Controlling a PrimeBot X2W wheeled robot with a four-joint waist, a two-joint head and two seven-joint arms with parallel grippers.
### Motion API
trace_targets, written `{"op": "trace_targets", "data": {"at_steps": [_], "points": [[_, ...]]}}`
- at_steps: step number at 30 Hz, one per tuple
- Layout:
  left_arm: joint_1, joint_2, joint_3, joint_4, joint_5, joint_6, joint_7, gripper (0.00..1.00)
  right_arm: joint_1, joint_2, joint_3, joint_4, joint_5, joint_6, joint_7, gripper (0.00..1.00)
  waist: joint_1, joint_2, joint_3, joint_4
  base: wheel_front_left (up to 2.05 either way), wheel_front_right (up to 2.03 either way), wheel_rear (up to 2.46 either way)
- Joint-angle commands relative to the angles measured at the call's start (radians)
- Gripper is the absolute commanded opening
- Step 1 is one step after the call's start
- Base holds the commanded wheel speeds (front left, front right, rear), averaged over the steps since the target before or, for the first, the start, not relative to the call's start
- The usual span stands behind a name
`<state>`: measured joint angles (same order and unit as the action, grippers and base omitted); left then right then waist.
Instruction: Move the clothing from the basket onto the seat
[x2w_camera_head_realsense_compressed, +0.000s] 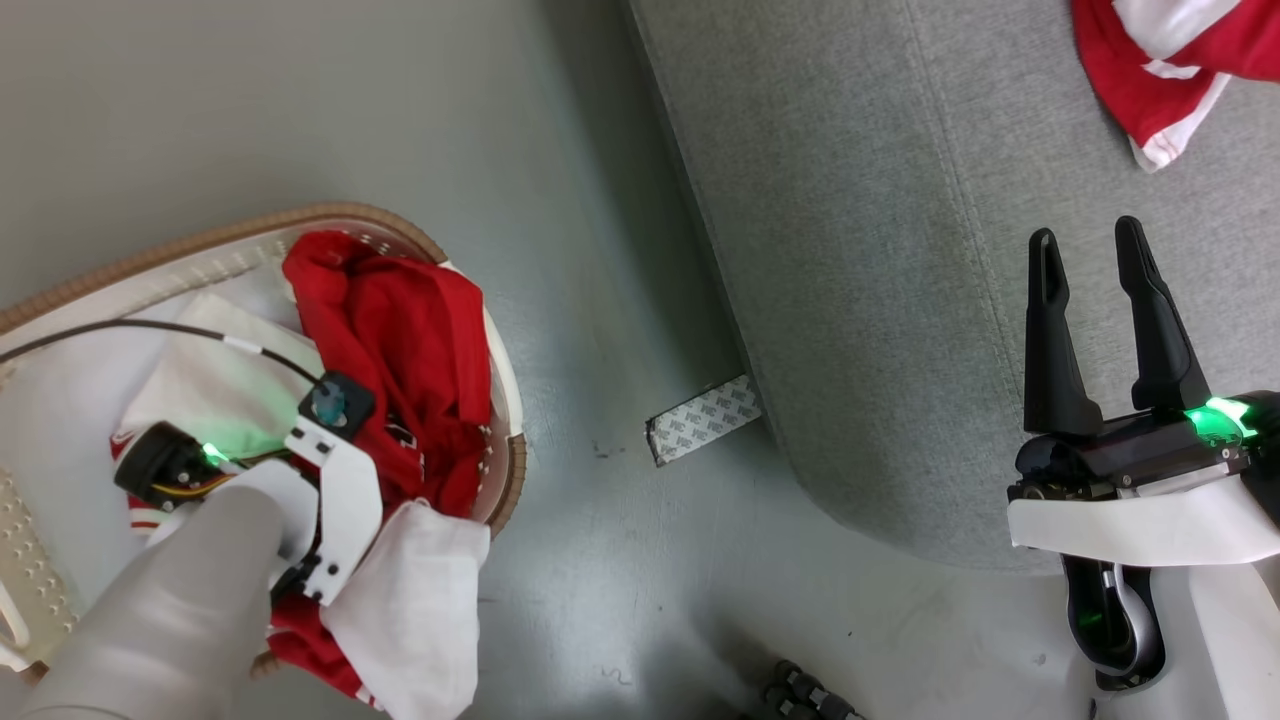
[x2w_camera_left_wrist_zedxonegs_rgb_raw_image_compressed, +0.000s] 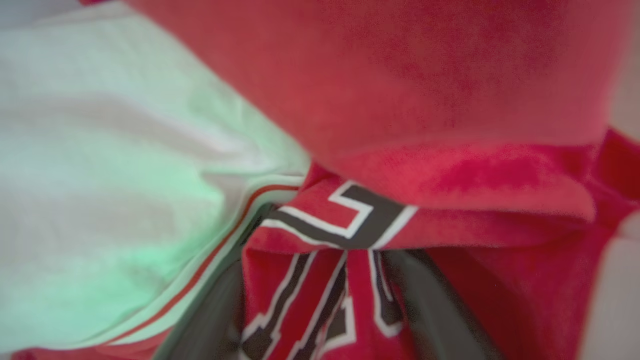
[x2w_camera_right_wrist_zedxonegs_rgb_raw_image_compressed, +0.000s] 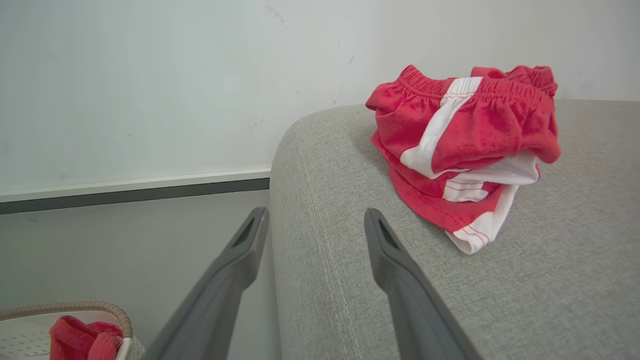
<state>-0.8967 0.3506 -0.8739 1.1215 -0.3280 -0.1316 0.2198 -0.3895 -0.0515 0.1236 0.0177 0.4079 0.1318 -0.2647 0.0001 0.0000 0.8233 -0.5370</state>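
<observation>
Head view: your left arm (x2w_camera_head_realsense_compressed: 180, 590) is sunk among the clothing (x2w_camera_head_realsense_compressed: 400, 340) in the basket (x2w_camera_head_realsense_compressed: 515, 470); the right gripper (x2w_camera_head_realsense_compressed: 1086, 235) hangs over the seat (x2w_camera_head_realsense_compressed: 850, 250), jaws spread, empty.

Left wrist view, blurred: the left gripper (x2w_camera_left_wrist_zedxonegs_rgb_raw_image_compressed: 325, 265) seems released astride a lettered fold (x2w_camera_left_wrist_zedxonegs_rgb_raw_image_compressed: 345, 220); closing here could drag the basket along.

Right wrist view: one garment (x2w_camera_right_wrist_zedxonegs_rgb_raw_image_compressed: 465, 145) lies on the seat.

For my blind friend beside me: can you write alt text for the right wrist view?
A crumpled red-and-white garment lies on a grey sofa near its rounded edge. The right gripper rises open and empty in front, its two dark fingers apart; a basket with more red clothing peeks in at lower left.
</observation>
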Motion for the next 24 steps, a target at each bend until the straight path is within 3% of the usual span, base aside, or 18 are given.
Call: {"op": "trace_targets", "data": {"at_steps": [1, 2, 3, 4, 5, 15, 18, 24], "points": [[-0.015, 0.000, 0.001, 0.025, 0.002, 0.003, 0.008, 1.00, -0.007, 0.001, -0.002, -0.005, 0.006, -0.002, 0.001, 1.00, -0.0001, 0.0000, 0.008, 0.003, 0.00, 0.00, 0.00], [-0.021, -0.003, -0.001, 0.040, 0.002, 0.006, 0.010, 1.00, -0.008, 0.002, -0.002, -0.005, 0.007, -0.002, 0.001, 1.00, -0.0001, 0.0000, 0.010, 0.004, 0.00, 0.00, 0.00], [-0.028, -0.007, -0.003, 0.052, 0.003, 0.006, 0.011, 0.79, -0.009, 0.002, -0.001, -0.006, 0.007, -0.002, 0.001, 1.00, -0.0001, 0.0000, 0.012, 0.004, 0.00, 0.00, 0.00], [-0.033, -0.012, -0.005, 0.064, 0.001, 0.006, 0.009, 0.44, -0.010, 0.002, -0.001, -0.006, 0.006, -0.002, 0.001, 1.00, -0.0001, 0.0000, 0.013, 0.004, 0.00, 0.00, 0.00], [-0.037, -0.018, -0.004, 0.072, -0.006, 0.006, 0.007, 0.00, -0.012, 0.002, -0.001, -0.005, 0.005, -0.002, 0.001, 1.00, -0.0001, 0.0000, 0.014, 0.004, 0.00, 0.00, 0.00], [-0.032, -0.046, -0.009, 0.112, -0.044, 0.002, -0.060, 0.00, -0.032, 0.001, 0.003, 0.010, 0.017, -0.002, 0.001, 1.00, -0.0001, 0.0000, -0.021, -0.005, 0.00, 0.00, 0.00], [-0.004, -0.057, 0.000, 0.117, -0.065, 0.002, -0.099, 0.00, -0.037, 0.001, 0.009, 0.021, 0.018, -0.002, 0.001, 1.00, -0.0001, 0.0000, -0.069, -0.009, 0.00, 0.00, 0.00], [0.064, -0.123, 0.010, 0.093, -0.124, 0.002, -0.189, 0.00, -0.006, 0.001, -0.020, 0.028, -0.016, -0.002, 0.001, 1.00, -0.0001, 0.0000, -0.211, 0.048, 0.00, 0.00, 0.00]]}}
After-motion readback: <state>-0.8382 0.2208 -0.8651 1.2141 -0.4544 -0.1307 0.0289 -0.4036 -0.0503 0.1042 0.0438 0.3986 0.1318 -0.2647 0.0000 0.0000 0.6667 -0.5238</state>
